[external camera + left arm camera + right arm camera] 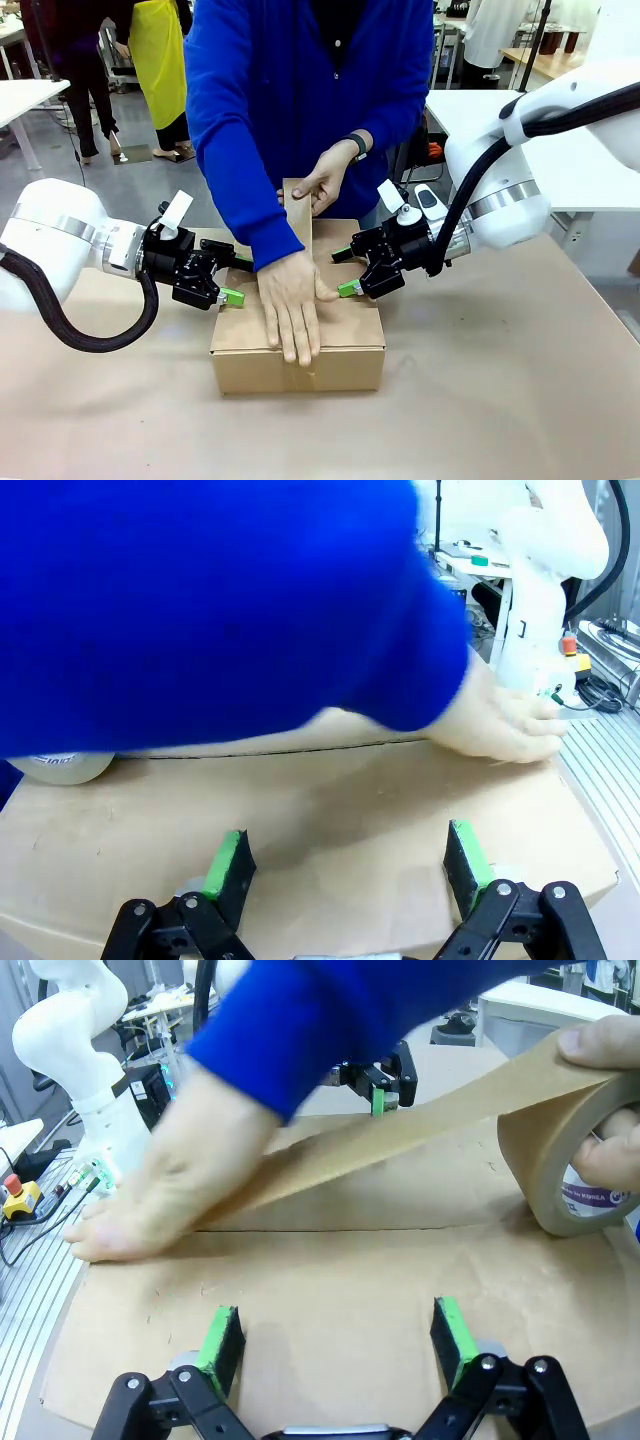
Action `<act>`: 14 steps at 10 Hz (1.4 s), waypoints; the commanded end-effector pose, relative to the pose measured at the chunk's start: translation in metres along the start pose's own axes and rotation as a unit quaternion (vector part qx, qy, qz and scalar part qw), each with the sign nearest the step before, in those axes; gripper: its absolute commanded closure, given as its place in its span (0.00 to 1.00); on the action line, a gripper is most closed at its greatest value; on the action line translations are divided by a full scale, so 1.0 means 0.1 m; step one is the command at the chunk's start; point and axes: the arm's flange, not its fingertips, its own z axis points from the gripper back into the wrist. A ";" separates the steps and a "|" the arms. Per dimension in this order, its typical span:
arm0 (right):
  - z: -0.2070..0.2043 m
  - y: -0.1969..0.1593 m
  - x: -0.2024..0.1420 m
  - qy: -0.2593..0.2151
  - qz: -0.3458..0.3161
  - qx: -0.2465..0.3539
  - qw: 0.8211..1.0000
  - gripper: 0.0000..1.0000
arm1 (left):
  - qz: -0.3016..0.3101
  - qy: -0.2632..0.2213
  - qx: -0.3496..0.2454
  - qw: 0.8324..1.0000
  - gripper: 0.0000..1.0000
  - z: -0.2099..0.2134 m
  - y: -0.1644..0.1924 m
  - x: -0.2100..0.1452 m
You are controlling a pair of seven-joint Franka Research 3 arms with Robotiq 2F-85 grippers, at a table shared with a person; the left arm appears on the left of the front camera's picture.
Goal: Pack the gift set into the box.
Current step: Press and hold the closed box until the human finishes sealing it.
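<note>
the box [297, 352] sits near the middle of the counter [520, 400], closer to the far edge, with its top flaps folded shut. the gift set is presumably inside already, though we can't confirm that. the person leans over from the far edge: one hand [291, 305] presses flat along the centre seam, the other hand [322, 182] holds a roll of brown tape [568, 1150] at the far side, with a strip drawn from the roll down toward the pressing hand.

our left claw [232, 282] hovers at the box's left top edge, fingers spread with nothing between them; the left wrist view shows its green pads [226, 862] apart over the flap. our right claw [344, 272] is at the right side of the box top, just beside the person's thumb, also spread and empty, pads [450, 1328] wide over the cardboard.

we judge the box as light, stiff at its edges and corners but springy across the flaps, with a fairly grippy surface. the best contact is downward pressure on the flaps near the left and right edges, well away from the seam and the tape path. pushing too hard mid-flap could buckle it.
</note>
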 end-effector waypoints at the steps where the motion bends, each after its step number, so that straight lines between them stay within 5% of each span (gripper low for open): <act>1: -0.04 0.02 -0.02 -0.001 0.008 -0.003 1.000 0.00 | -0.006 0.000 0.004 1.000 0.00 -0.01 -0.02 -0.04; 14: -0.04 0.02 -0.02 -0.001 0.008 -0.003 1.000 0.00 | -0.006 0.000 0.004 1.000 0.00 -0.01 -0.02 -0.04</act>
